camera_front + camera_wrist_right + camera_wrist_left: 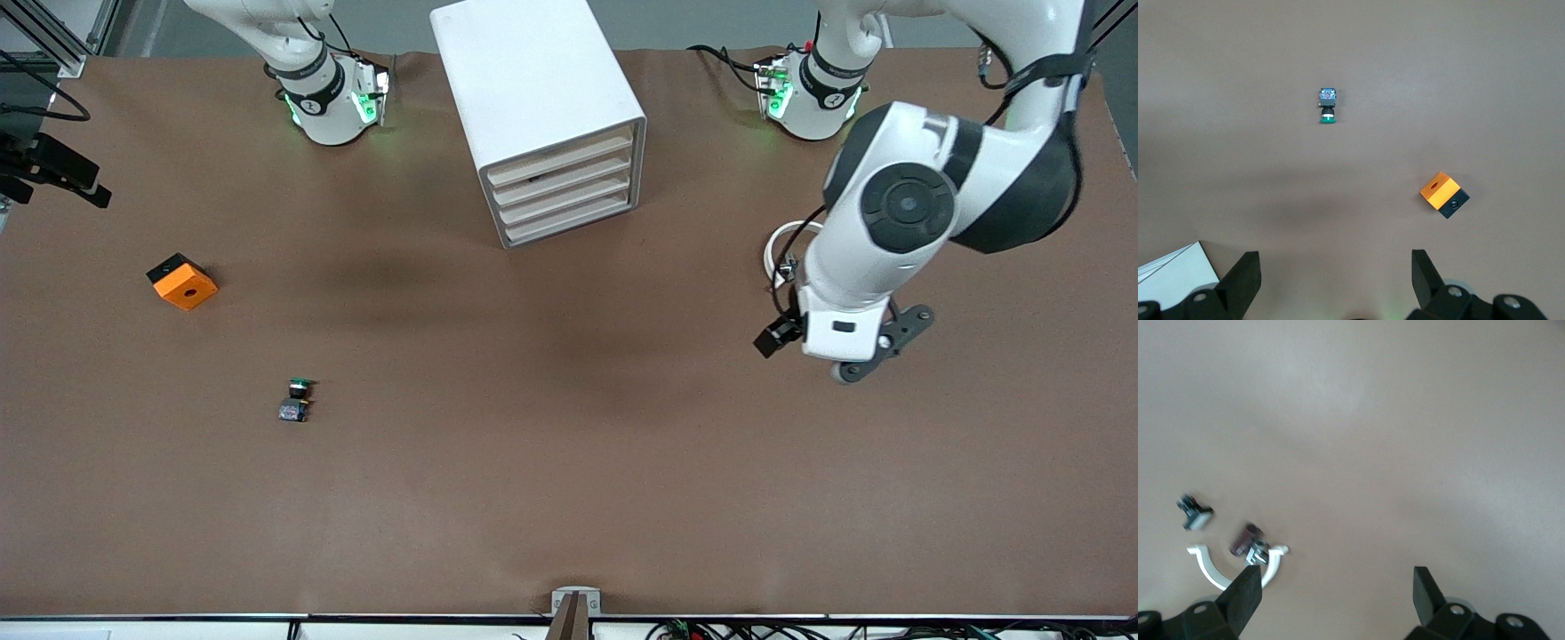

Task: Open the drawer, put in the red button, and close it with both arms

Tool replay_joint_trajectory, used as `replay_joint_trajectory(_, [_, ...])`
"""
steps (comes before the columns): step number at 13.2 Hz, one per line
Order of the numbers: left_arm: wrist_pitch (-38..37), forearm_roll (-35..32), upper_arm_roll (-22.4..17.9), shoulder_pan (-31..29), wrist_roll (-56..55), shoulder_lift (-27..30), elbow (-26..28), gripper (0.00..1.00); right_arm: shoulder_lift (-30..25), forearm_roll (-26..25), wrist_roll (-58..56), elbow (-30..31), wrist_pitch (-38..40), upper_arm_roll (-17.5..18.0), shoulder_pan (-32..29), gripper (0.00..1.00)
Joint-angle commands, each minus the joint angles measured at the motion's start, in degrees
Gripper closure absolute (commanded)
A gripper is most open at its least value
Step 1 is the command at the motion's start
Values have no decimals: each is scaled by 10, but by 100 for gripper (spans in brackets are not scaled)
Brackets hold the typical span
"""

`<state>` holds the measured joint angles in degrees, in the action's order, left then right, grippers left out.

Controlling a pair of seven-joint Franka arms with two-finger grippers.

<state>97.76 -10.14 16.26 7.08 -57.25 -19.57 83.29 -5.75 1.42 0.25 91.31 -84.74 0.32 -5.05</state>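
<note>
The white cabinet (pixel 533 98) stands at the table's middle, close to the arms' bases, with all of its cream-fronted drawers (pixel 564 191) shut. The red button (pixel 1245 541) lies on its side on the table against a white ring (pixel 1205 565); it shows in the left wrist view only. My left gripper (pixel 1337 581) hangs open and empty over the table, close to the button and ring. In the front view the left arm's hand (pixel 845 329) covers that spot. My right gripper (pixel 1335 263) is open and empty, high over the table, and at the left edge of the front view.
A green-capped button (pixel 298 398) lies toward the right arm's end, with an orange and black block (pixel 182 282) farther from the front camera. A small black and pale part (pixel 1195 511) rests beside the white ring (pixel 775 253).
</note>
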Motion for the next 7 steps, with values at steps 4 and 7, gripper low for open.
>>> replay_joint_trajectory(4, [-54,0,4,-94,207,103,13,0,-13,-1,-4,12,-5,8,-10,0])
replay_joint_trajectory(7, [-74,20,-42,-95,338,184,56,0,-13,-1,-4,12,-5,8,-8,0])
